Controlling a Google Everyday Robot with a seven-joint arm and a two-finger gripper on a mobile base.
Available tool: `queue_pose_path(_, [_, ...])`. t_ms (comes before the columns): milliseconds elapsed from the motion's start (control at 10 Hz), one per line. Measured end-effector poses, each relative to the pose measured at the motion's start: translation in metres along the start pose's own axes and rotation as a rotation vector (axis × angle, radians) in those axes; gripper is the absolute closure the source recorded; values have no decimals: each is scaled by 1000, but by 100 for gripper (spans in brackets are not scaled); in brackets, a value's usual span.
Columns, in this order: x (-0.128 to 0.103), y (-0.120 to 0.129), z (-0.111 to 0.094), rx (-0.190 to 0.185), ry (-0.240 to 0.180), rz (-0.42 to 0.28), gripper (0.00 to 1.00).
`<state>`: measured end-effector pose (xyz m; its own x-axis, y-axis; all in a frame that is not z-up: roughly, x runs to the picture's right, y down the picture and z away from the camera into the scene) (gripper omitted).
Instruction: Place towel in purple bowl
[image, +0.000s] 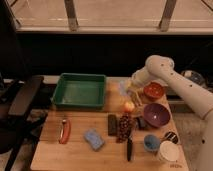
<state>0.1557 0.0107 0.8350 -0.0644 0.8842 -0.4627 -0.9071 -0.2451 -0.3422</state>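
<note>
Towel (124, 87): pale cloth, clamped in claw (131, 94), behind & left of purple bowl (156, 115). Red bowl (153, 91) just behind purple bowl; apple (129, 106) to its left; green tray (80, 91) far left, same surface (75, 150).

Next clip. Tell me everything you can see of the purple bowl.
The purple bowl is round and deep, dark purple, glossy inside, perhaps plastic. It stands upright and looks empty on the right of the wooden table, in front of the orange-red bowl and apart from it. A small dark object lies close by its rim on the picture's left; contact is unclear. The shut hand is behind the bowl, toward the picture's left, not touching it.
</note>
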Motion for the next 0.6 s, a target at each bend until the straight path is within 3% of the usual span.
queue_pose_path(300, [45,-36,-33,91,30,98,100])
queue_pose_path(600, [87,-70,-58,213,62,218,100])
